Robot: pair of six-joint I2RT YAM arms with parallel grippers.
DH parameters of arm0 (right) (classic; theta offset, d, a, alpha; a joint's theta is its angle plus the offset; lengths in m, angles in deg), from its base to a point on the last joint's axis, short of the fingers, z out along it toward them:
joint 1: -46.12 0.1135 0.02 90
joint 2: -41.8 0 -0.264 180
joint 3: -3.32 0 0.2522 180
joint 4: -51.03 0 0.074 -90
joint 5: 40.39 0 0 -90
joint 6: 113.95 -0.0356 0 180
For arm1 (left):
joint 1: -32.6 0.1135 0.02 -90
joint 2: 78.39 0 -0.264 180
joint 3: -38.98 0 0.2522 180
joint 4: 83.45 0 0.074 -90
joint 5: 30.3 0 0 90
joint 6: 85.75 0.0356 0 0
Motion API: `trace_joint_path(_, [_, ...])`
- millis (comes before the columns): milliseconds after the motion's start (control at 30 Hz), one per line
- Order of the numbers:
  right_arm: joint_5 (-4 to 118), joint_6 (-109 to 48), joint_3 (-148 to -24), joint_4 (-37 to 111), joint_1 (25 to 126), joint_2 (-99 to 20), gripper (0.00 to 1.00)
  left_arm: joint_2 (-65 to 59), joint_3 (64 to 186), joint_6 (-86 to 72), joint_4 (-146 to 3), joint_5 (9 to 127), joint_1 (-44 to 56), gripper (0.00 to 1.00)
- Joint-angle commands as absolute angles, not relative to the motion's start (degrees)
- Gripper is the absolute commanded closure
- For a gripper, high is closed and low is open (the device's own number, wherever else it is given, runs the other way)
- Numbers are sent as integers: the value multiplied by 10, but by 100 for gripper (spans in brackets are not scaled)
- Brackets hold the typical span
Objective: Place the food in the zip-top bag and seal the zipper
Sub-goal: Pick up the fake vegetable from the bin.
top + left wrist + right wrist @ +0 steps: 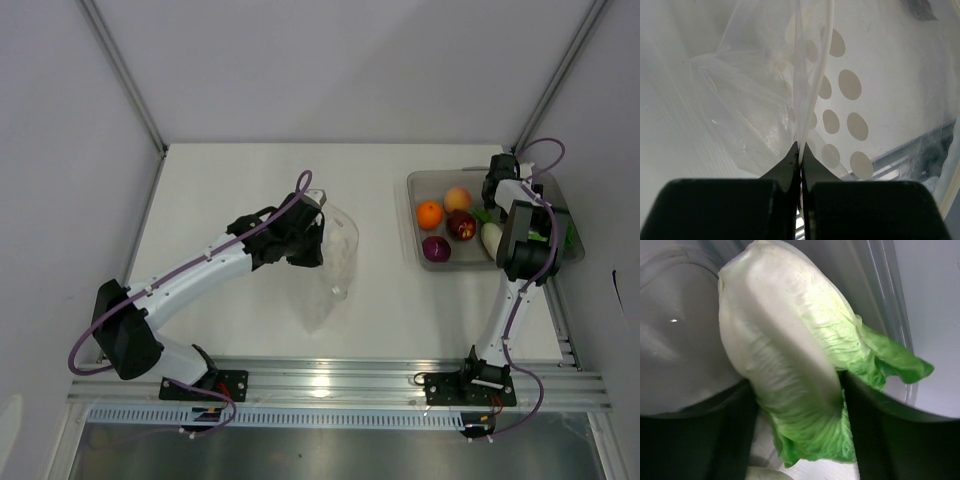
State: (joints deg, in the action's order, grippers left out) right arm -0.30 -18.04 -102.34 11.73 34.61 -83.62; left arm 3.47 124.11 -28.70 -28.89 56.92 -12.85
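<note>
Left wrist: left fingers (787,167) closed, pinching the edge of the zip-top bag (750,100).
Right wrist: right fingers (875,435) closing on both sides of the cabbage (790,355).
Top external: bag mid-desk (240,190); orange (429,214) in tray (424,182), well apart to its right.

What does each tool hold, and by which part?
Left tool pinches the zip-top bag by its edge. Right tool flanks the cabbage near its green end; grip cannot be told.

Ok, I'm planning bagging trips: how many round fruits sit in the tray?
4: an orange at the left, a peach-coloured one behind it, a dark red one centre, a purple one nearest. The right arm may hide more.
</note>
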Motion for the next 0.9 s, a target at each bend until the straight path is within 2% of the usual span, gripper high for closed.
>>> trace_joint_path(0, [-9,-216,-1046,107,343,-829,42,30,1257,-277,-297,566,-126,99])
trace_joint_path(67, [-6,-220,-1050,99,347,-820,48,28,1255,-277,-297,565,-126,100])
trace_joint_path(100, [-5,-220,-1052,97,348,-819,55,28,1256,-277,-297,564,-125,99])
trace_joint_path(167, [-2,-222,-1060,85,350,-812,64,26,1256,-276,-296,564,-124,99])
trace_joint_path(200, [0,-228,-1063,80,351,-811,72,25,1255,-276,-297,564,-123,99])
trace_joint_path(267, [6,-231,-1068,70,351,-801,79,24,1257,-275,-296,566,-120,99])
trace_joint_path(300, [5,-235,-1069,66,351,-798,86,22,1255,-274,-297,567,-119,99])
trace_joint_path(433, [7,-246,-1079,43,355,-772,99,18,1256,-268,-296,565,-116,99])
trace_joint_path(667, [29,-267,-1106,-23,397,-701,100,17,1263,-260,-291,576,-114,99])
trace_joint_path(867, [131,-314,-1146,-106,447,-627,100,39,1282,-243,-284,598,-111,99])
